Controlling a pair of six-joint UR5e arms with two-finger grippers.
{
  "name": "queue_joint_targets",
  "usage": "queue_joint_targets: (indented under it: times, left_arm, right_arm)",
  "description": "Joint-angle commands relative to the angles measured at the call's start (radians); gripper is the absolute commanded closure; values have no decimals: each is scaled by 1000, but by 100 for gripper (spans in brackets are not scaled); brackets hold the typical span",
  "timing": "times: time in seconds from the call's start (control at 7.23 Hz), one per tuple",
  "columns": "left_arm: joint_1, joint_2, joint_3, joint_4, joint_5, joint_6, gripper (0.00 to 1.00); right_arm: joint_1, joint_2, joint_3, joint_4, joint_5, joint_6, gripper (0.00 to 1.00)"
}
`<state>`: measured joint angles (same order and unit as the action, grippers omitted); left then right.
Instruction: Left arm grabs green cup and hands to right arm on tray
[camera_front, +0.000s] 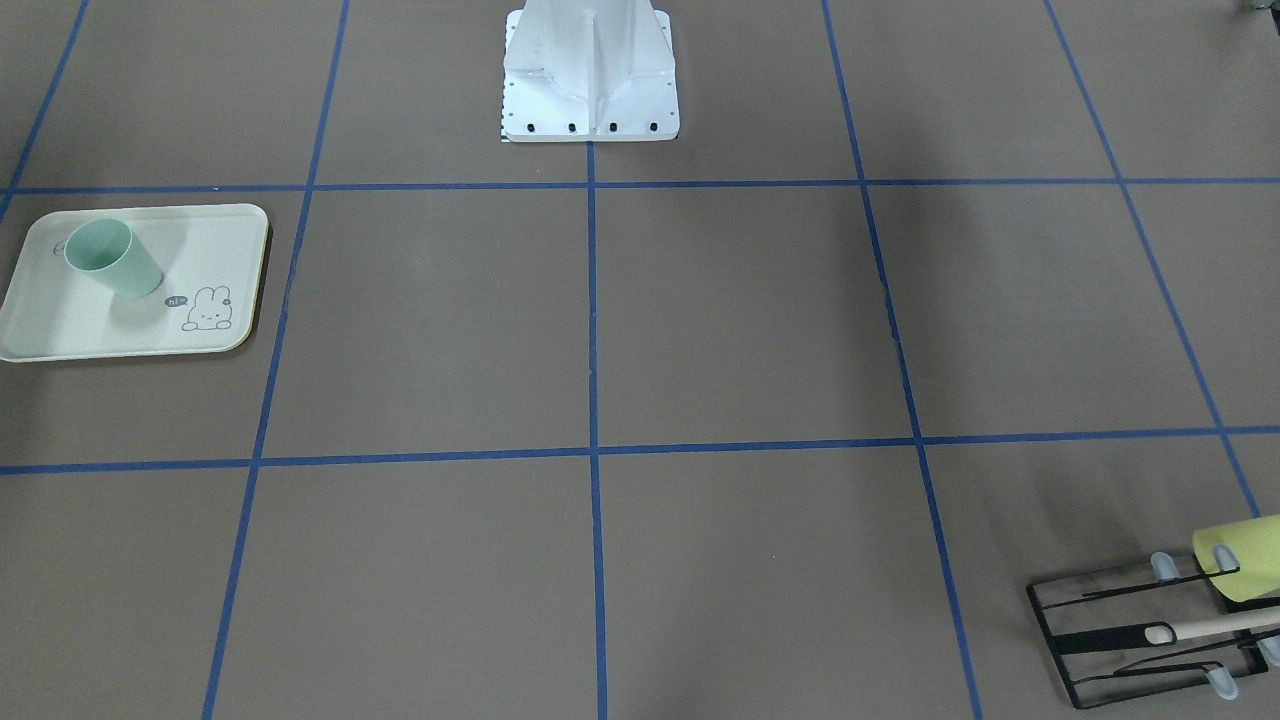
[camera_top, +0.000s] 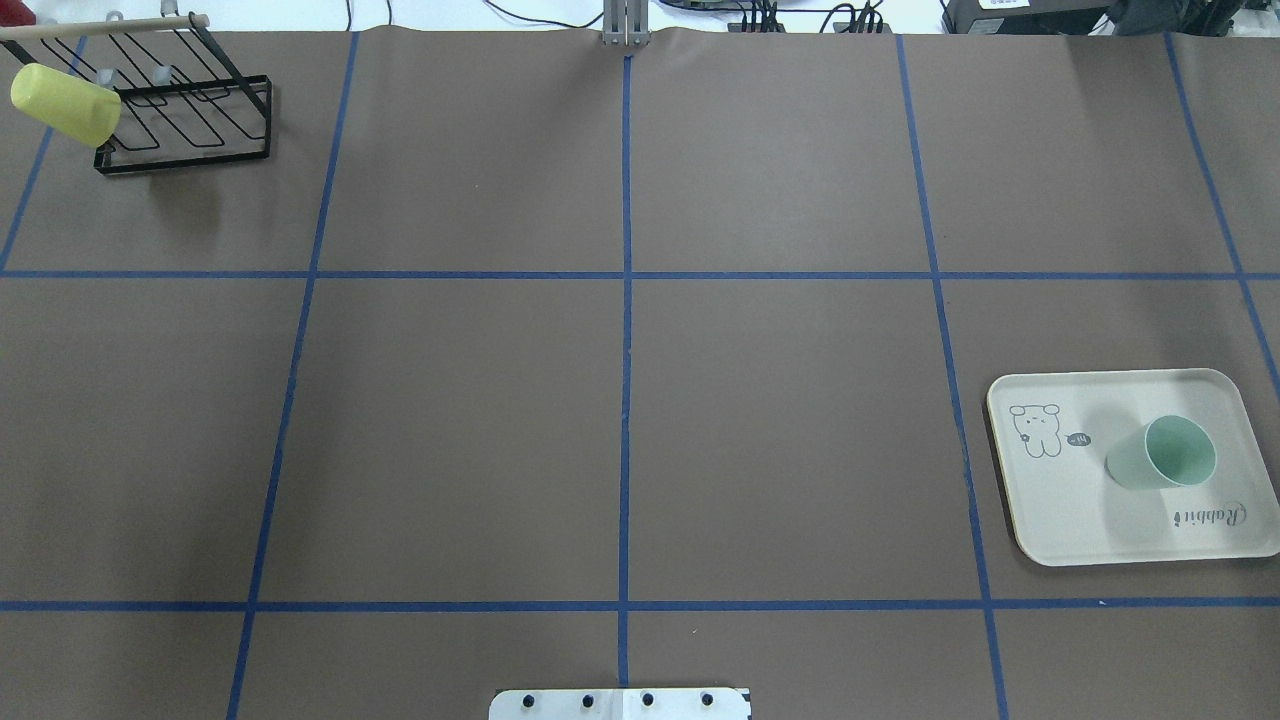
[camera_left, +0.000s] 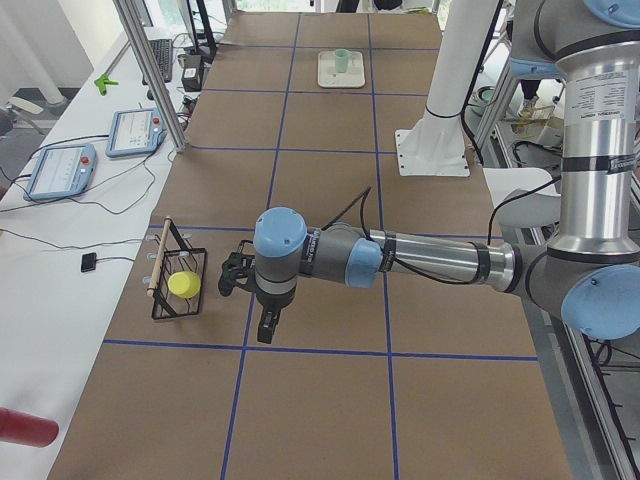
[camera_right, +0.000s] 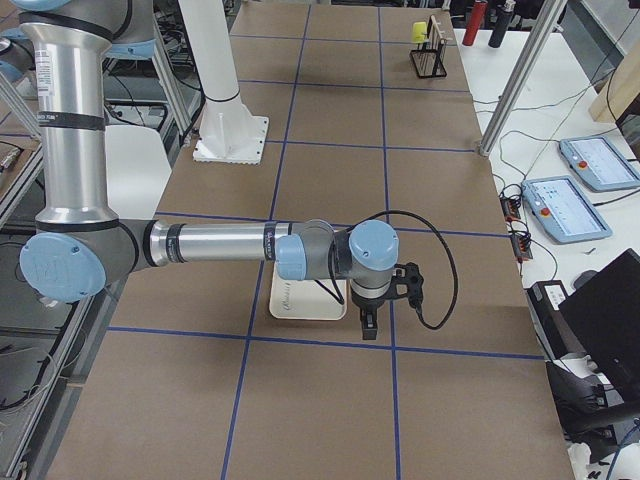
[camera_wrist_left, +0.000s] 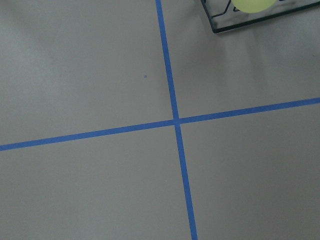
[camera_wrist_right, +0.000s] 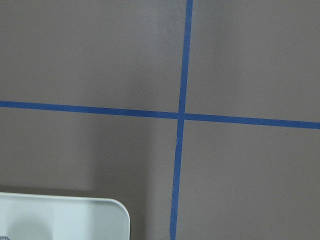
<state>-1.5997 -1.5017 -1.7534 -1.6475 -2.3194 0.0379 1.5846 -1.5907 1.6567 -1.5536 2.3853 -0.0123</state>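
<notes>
Green cup: small, smooth, pale mint plastic, tapered, no handle. It is seen standing mouth-up on the tray, between the rabbit drawing and the "Rabbit" script, and nothing is seen inside it. It is not held by either gripper.

Tray: flat, cream, rectangular with rounded corners and a low raised rim. It is placed on the robot's right side of the table, and only the cup is carried on it.

Right arm: stretched out low above the tray, which is partly hidden in that side view. The right gripper is pointed down just past the tray's edge. Finger state cannot be told, as it is shown only from the side.

Left arm: extended across the table. The left gripper is pointed down near the black wire rack. Finger state cannot be told here either.

Rack: thin black wire, with a wooden rod across its top. A yellow-green cup is held upside down at one end.

Table: covered with matte brown paper and gridded with blue tape. A white bolted base plate is seen at the robot's edge. Two tablet-style pendants and cables are laid on a white side bench.
</notes>
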Motion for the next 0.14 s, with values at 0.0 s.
queue_joint_targets:
  times: [0.0]
  left_arm:
    - [0, 0, 0, 0, 0, -1, 0]
  right_arm:
    - [0, 0, 0, 1, 0, 0, 0]
